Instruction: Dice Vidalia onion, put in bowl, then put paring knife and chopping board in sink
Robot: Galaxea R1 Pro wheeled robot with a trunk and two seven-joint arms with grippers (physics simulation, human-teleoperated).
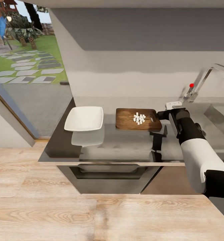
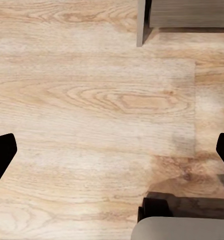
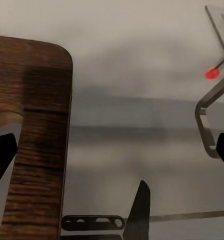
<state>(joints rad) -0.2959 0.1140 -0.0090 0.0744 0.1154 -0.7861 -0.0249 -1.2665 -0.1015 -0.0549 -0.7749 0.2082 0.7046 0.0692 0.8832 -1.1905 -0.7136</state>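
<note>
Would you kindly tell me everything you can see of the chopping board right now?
The chopping board is a dark brown, wood-grained rectangle with rounded corners and a slot handle cut near its right end. It lies flat on the grey countertop, right of the white bowl and apart from it. A small heap of white diced onion sits on it, near the middle. The right end effector is at the handle end; contact is unclear.

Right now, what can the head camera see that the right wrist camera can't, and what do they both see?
Head view alone: the shallow white square bowl and a pile of small white onion dice on the board. Right wrist view alone: a close look at the open right claw with its dark fingertips spread wide. Both share the brown wooden chopping board, the chrome tap with its red knob and the grey countertop.
</note>
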